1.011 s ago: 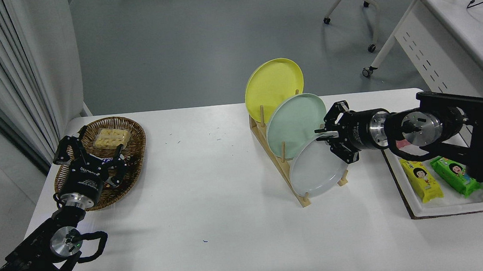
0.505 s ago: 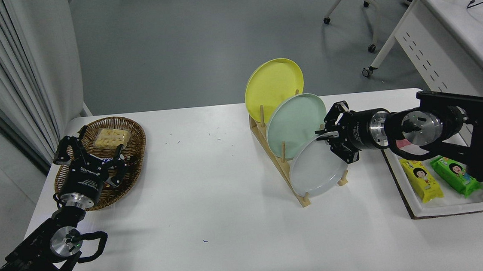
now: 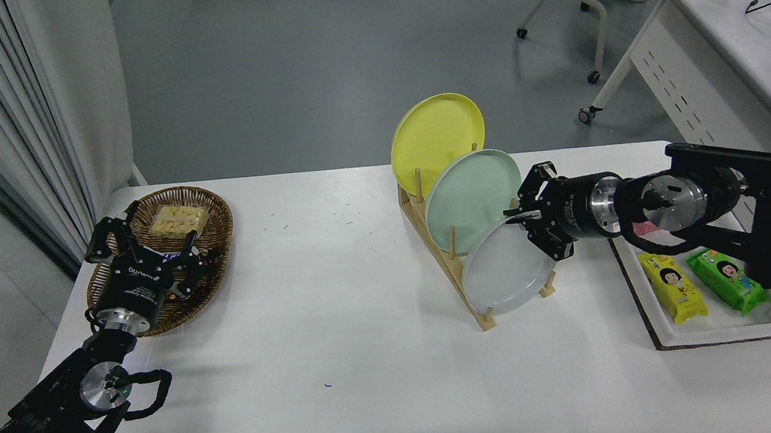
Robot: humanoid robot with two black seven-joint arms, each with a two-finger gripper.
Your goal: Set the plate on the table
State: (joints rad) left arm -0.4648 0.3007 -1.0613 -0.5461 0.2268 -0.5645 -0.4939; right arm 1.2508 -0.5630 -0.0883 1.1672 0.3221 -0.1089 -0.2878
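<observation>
right fingers clamp plate top rim | plate bottom visible at rack | left fingers spread | snack-pack print unreadable

White brand lettering on the left gripper, upside down and too small to read.

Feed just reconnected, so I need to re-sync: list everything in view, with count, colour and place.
plate: 1, pale grey, front slot of rack
mint-green plate: 1, middle slot
yellow plate: 1, rear slot
rack: 1, wooden, table centre-right
basket: 1, brown wicker, holding snacks, far left
tray: 1, white, right edge
snack packs: 2, yellow and green, in tray
table: 1, white
left tool: open, parked over basket
right tool: at grey plate's upper rim
</observation>
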